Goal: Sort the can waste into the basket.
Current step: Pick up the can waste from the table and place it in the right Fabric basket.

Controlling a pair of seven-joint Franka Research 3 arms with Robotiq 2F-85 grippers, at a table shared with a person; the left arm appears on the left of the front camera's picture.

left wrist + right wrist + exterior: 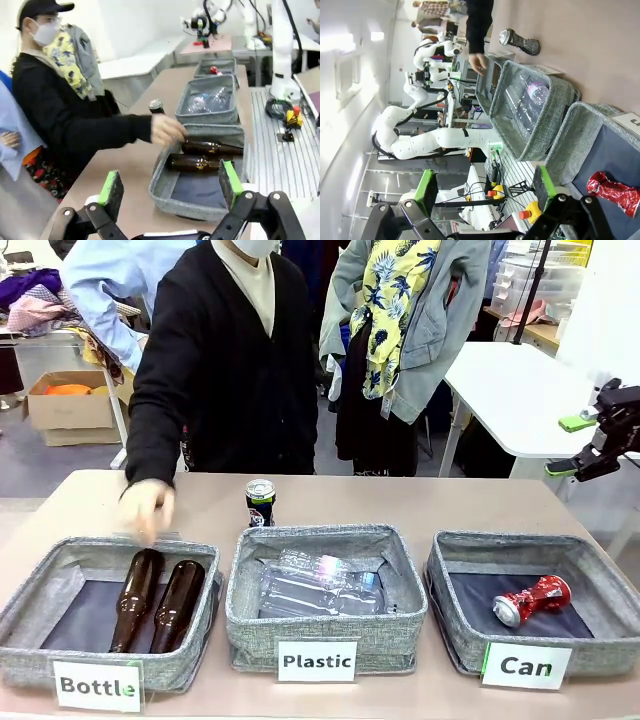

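A black can (260,502) with green-white print stands upright on the table behind the middle basket; it also shows as the black can (156,106) and the black can (520,42). A crushed red can (532,600) lies inside the grey basket (455,625) labelled "Can" at the right. My right gripper (568,446) hangs open, high off the table's right edge, above and behind that basket. In its own view the right gripper (485,185) is empty, with the red can (614,192) below it. My left gripper (170,185) is open off to the left of the bottle basket.
The "Bottle" basket (30,655) holds two brown bottles (158,602). The person's hand (148,508) hovers at its far rim. The "Plastic" basket (250,625) holds clear bottles (320,585). A white table (510,390) stands behind at the right.
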